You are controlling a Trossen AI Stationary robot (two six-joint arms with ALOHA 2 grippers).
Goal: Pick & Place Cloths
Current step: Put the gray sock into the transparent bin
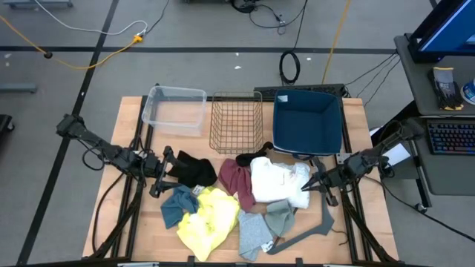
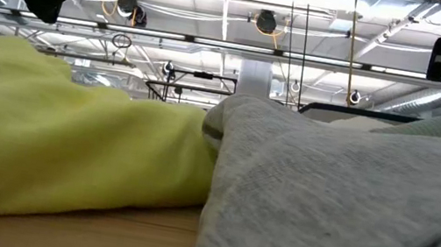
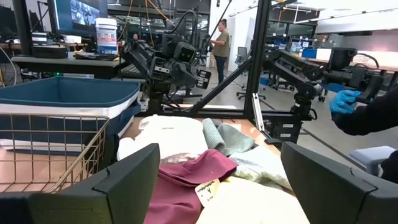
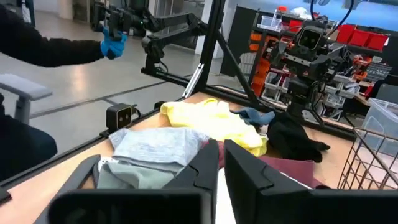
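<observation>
We are hovering our nearly closed right gripper (image 1: 310,185) at the three o'clock edge of the white cloth (image 1: 276,180); it is looking soft and light, best pinched at a raised fold.

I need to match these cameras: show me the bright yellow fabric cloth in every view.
High view: bright yellow cloth, table front, left of centre.
Low view: fills the left half.
Left wrist view: pale edge at bottom centre.
Right wrist view: mid-table.
Shared landmark: the grey fabric cloth beside it.
</observation>
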